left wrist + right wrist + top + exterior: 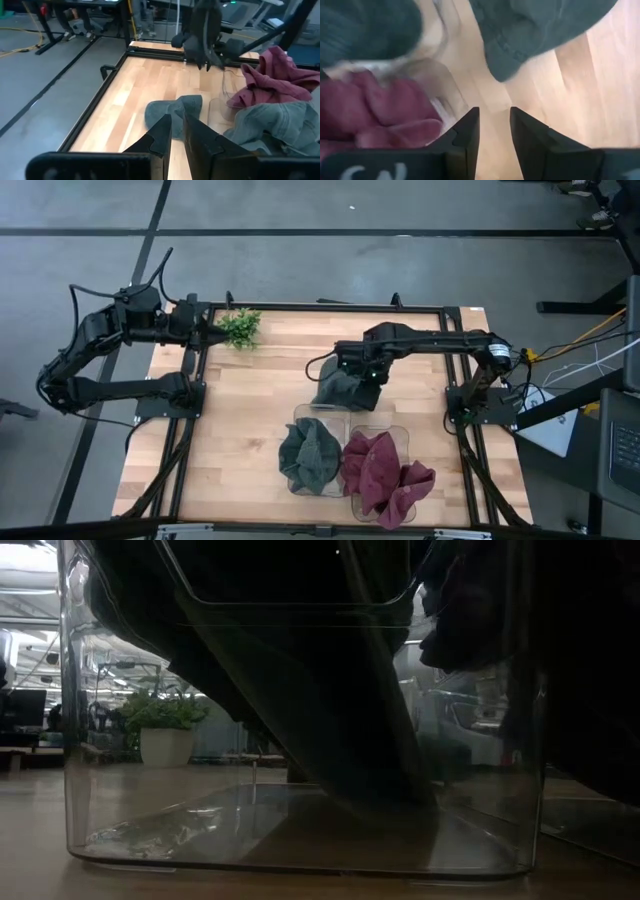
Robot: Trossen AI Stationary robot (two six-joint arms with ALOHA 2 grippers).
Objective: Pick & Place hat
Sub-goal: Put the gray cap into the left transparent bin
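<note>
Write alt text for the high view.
From above, the right arm's gripper is over a dark green hat beside two clear bins holding green and maroon hats; the left arm waits by a plant.

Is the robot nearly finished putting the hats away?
Nearly, it seems. Done: a green hat sits in one clear bin, maroon hats in the other bin. In hand: nothing; the right gripper hovers open over a grey-green hat on the table. Left: grab and bin it. The left gripper waits by the plant.

Grey-green hat lies crumpled beside the bins.
</note>
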